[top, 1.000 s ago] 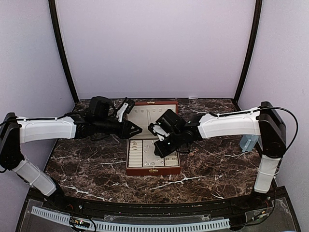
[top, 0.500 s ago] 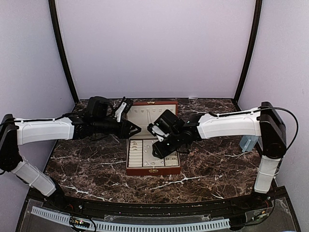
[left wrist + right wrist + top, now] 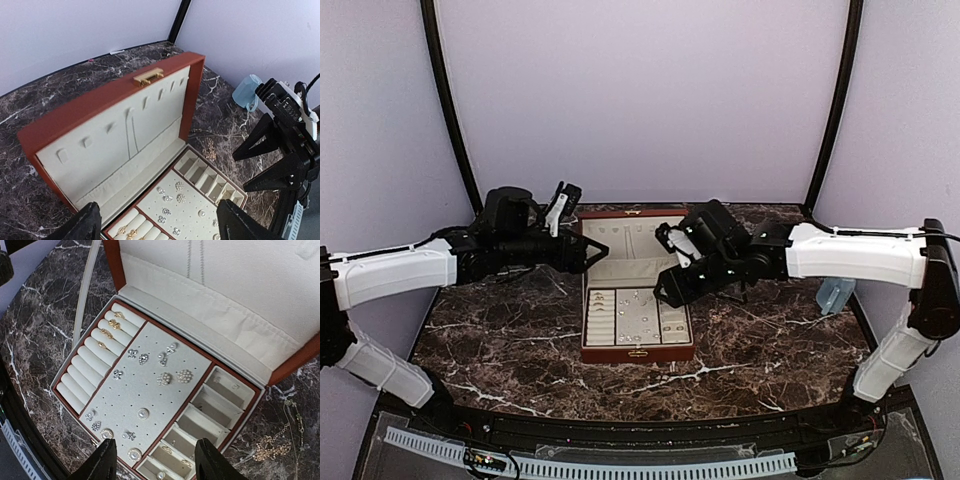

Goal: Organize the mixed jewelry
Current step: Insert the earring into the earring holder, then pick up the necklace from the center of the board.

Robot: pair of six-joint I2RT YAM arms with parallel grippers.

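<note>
Mixed jewelry (image 3: 184, 376) mostly sits inside the open box (image 3: 638, 352). Studs are on the perforated centre panel (image 3: 150, 392), gold rings (image 3: 107, 333) on the ring rolls (image 3: 82, 375), and small pieces in the side compartments (image 3: 216, 407).

One gold chain (image 3: 272, 446) lies loose on the marble tabletop (image 3: 770, 340), near the box's right side.

Left gripper (image 3: 598, 251) and right gripper (image 3: 667, 265) both hover above the box, jaws spread, nothing between them.

My reading: the chain is the next pick, and it falls to the right arm.

Plan:
- Narrow the fingers first, then come down vertically over the bunched part.
- Pinch right at the stone.
- Lift slowly so the links neither drag nor snag the box edge.
- Keep the left arm off the upright lid (image 3: 115, 125); a nudge could swing it shut.
</note>
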